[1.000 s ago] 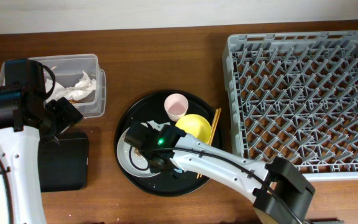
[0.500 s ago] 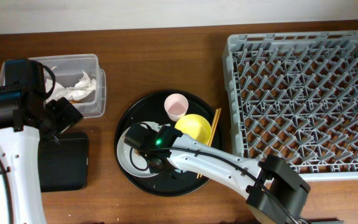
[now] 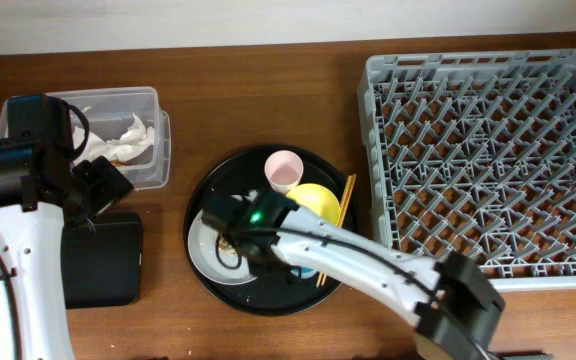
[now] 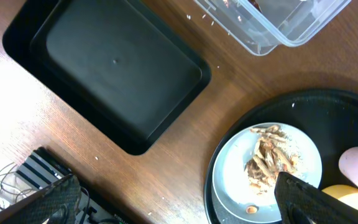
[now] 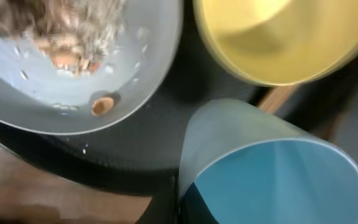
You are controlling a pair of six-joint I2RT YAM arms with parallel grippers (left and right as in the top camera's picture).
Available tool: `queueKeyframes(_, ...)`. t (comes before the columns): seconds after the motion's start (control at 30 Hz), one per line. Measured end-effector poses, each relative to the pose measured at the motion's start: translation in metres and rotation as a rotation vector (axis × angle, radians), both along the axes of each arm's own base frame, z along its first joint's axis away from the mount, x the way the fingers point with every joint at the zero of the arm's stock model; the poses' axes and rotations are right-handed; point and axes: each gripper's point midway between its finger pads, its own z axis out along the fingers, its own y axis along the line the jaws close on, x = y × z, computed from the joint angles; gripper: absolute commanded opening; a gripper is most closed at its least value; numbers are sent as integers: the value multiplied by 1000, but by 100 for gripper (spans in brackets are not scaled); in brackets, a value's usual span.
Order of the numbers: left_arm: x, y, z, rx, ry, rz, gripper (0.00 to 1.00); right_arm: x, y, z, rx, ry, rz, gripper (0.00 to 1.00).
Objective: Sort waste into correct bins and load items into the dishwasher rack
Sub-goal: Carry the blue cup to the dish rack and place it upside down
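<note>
A brown wooden counter runs below a pale wall. Far left, the tub holds the tissue; nearer lies the black tray. The left gripper hangs wide open beside it. On the round tray, the plate carries scraps, with the pink cup, bowl and chopsticks to its right. The blue cup hangs tilted from the right gripper, clamped by its rim and being lifted. The rack stands right.
</note>
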Motion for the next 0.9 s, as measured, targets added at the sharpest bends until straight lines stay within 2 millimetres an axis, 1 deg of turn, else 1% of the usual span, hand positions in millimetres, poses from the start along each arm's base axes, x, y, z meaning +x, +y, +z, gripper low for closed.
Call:
queueKeyframes(0.03, 0, 0, 0, 0, 0, 0, 99, 12, -8, 22, 19, -40, -28, 4)
queueKeyframes(0.07, 0, 0, 0, 0, 0, 0, 99, 27, -19, 47, 59, -94, -64, 4)
queueKeyframes(0.1, 0, 0, 0, 0, 0, 0, 99, 36, -26, 58, 81, -119, -78, 4)
queueKeyframes(0.13, 0, 0, 0, 0, 0, 0, 99, 50, -40, 76, 111, -160, -103, 4)
queueKeyframes(0.17, 0, 0, 0, 0, 0, 0, 99, 64, -61, 96, 138, -207, -138, 4)
queueKeyframes(0.2, 0, 0, 0, 0, 0, 0, 99, 77, -82, 112, 155, -248, -174, 4)
queueKeyframes(0.23, 0, 0, 0, 0, -1, 0, 99, 85, -98, 120, 175, -266, -198, 4)
queueKeyframes(0.3, 0, 0, 0, 0, -1, 0, 99, 114, -163, 146, 228, -341, -326, 4)
queueKeyframes(0.37, 0, 0, 0, 0, -2, 0, 99, 134, -232, 161, 266, -399, -462, 4)
queueKeyframes(0.4, 1, 0, 0, 0, -2, 0, 99, 142, -271, 164, 265, -429, -524, 4)
queueKeyframes(0.43, 0, 0, 0, 0, 0, 0, 99, 144, -309, 162, 249, -441, -575, 4)
queueKeyframes(0.47, 0, 0, 0, 0, 0, 0, 99, 144, -324, 162, 239, -446, -596, 4)
queueKeyframes(0.53, 0, 0, 0, 0, -1, 0, 99, 147, -360, 151, 234, -430, -633, 4)
queueKeyframes(0.6, 0, 0, 0, 0, -1, 0, 99, 154, -376, 137, 284, -402, -604, 4)
queueKeyframes(0.67, 0, 0, 0, 0, 0, 0, 99, 173, -376, 123, 453, -390, -498, 4)
queueKeyframes(0.73, 0, 0, 0, 0, 0, 0, 99, 192, -374, 120, 623, -426, -418, 4)
queueKeyframes(0.8, 0, 0, 0, 0, 0, 0, 99, 202, -381, 114, 735, -446, -397, 4)
queueKeyframes(0.87, 0, 0, 0, 0, 0, 0, 99, 210, -395, 108, 885, -480, -381, 4)
queueKeyframes(0.9, 0, 0, 0, 0, 0, 0, 99, 211, -406, 105, 950, -496, -394, 4)
